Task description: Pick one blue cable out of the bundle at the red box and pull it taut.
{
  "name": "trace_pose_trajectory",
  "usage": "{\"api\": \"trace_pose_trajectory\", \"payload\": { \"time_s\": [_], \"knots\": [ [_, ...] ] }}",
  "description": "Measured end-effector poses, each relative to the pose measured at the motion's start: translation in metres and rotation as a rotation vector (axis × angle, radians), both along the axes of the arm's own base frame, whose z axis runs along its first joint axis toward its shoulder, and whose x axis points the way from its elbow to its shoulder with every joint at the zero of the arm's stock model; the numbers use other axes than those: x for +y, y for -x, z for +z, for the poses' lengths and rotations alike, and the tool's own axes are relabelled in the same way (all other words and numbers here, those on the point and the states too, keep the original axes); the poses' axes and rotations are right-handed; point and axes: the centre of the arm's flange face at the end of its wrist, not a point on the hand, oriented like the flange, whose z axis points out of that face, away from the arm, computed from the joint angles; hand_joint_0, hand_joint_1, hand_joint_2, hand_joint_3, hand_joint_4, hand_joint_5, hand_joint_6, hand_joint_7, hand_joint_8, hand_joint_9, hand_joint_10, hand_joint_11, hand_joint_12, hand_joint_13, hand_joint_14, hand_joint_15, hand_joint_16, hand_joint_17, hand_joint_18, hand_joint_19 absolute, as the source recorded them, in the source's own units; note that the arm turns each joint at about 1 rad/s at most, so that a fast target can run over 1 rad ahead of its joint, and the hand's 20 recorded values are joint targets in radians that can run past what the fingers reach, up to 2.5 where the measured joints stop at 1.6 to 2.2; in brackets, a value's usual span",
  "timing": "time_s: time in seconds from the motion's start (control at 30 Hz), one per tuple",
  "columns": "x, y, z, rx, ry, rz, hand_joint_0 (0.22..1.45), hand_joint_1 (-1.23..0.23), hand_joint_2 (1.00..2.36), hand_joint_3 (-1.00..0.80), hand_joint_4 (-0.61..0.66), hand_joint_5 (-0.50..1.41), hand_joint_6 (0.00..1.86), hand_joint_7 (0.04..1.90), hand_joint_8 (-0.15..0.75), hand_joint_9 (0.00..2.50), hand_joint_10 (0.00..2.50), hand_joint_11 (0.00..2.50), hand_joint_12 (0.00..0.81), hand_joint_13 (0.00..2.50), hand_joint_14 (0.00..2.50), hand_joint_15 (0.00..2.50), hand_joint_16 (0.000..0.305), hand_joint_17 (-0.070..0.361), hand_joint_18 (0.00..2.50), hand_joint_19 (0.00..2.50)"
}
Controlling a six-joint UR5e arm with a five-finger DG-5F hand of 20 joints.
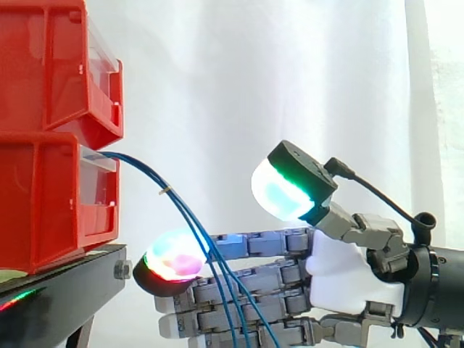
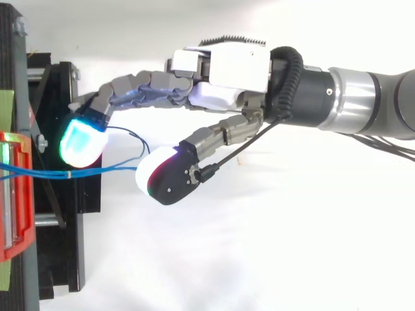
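Several thin blue cables [image 1: 181, 206] come out of the lower red bin [image 1: 51, 196] as a bundle and droop down to the right, held together by a small pale tie [image 1: 165, 191]. They hang across the front of my hand's outstretched fingers [image 1: 246, 279]. My hand [image 1: 348, 264] reaches in from the right and is open. Its thumb pad [image 1: 279, 192] is raised well above the glowing fingertip [image 1: 174, 257]. From above, the cables [image 2: 39, 172] run from the bin [image 2: 13, 194] into the gap between fingertip [image 2: 81, 142] and thumb pad [image 2: 159, 178], with one strand looping there.
A second red bin [image 1: 58, 65] is stacked on the lower one. Both rest on a black stand [image 1: 65, 283] at the left. A white curtain forms the background, and free space lies above my hand.
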Motion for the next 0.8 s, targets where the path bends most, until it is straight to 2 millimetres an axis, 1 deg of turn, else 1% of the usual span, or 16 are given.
{"api": "trace_pose_trajectory", "payload": {
  "time_s": [0.17, 0.33, 0.47, 0.8],
  "knots": [
    [0.001, -0.001, 0.001, -0.014, 0.002, 0.000, 0.50, -0.73, 1.00, -0.50, 0.37, -0.15, 0.50, 0.82, 0.287, 0.32, 0.00, 0.00, 0.354, 0.19, 0.00, 0.09, 0.060, 0.135, 0.00, 0.04],
    [0.006, -0.005, 0.005, -0.026, 0.015, 0.024, 0.51, -0.73, 1.00, -0.50, 0.38, -0.15, 0.50, 0.82, 0.285, 0.32, 0.00, 0.01, 0.354, 0.19, 0.00, 0.10, 0.060, 0.135, 0.00, 0.06],
    [0.010, -0.007, 0.009, -0.034, 0.033, 0.053, 0.51, -0.73, 1.00, -0.50, 0.39, -0.14, 0.50, 0.88, 0.288, 0.33, 0.00, 0.01, 0.352, 0.20, 0.00, 0.10, 0.060, 0.134, 0.01, 0.05],
    [0.015, -0.007, 0.009, -0.022, 0.041, 0.067, 0.52, -0.73, 1.00, -0.50, 0.38, -0.14, 0.50, 0.88, 0.288, 0.34, 0.00, 0.01, 0.351, 0.20, 0.00, 0.10, 0.059, 0.133, 0.02, 0.05]
  ]
}}
